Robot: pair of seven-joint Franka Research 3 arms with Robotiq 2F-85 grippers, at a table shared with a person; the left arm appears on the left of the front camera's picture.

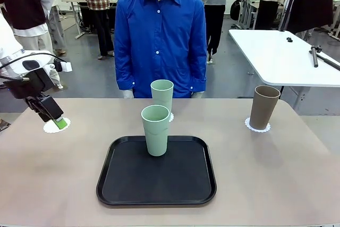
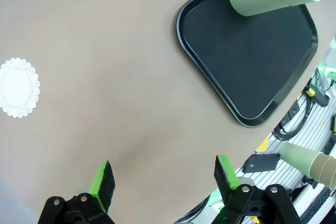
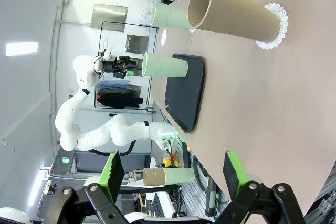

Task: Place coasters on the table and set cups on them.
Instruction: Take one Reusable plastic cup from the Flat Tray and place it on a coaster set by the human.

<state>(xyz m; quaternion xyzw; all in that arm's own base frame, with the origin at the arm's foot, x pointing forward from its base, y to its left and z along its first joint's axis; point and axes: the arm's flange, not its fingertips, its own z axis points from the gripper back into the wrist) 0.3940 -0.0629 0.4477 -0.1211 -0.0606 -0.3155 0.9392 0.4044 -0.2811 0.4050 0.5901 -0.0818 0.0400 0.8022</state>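
Front view: the left gripper [image 1: 57, 122] hangs at the left of the frame, overlapping the bare coaster [image 1: 51, 127], jaws wide and holding nothing. At the right the brown cup [image 1: 264, 106] stands upright on its coaster [image 1: 257, 127]. At centre the far mint cup [image 1: 162, 95] stands on a third coaster [image 1: 171, 116], whose lacy edge shows at its base. The near mint cup [image 1: 155, 130] stands upright on the upper part of the tray [image 1: 159, 184], just in front of the far one.

In the left wrist view the fingers [image 2: 102, 182] spread over bare table [image 2: 131, 103], apart from the coaster at the left edge. In the right wrist view the right gripper [image 3: 173, 174] is likewise wide open and empty, well apart from the brown cup at the top of the frame.

All three coasters look laid and two cups set, so the step in hand is the last cup. The next move calls for the left gripper to cross to the tray, grip the near mint cup without knocking the far one, lift it over the rim and set it centred on the bare coaster.
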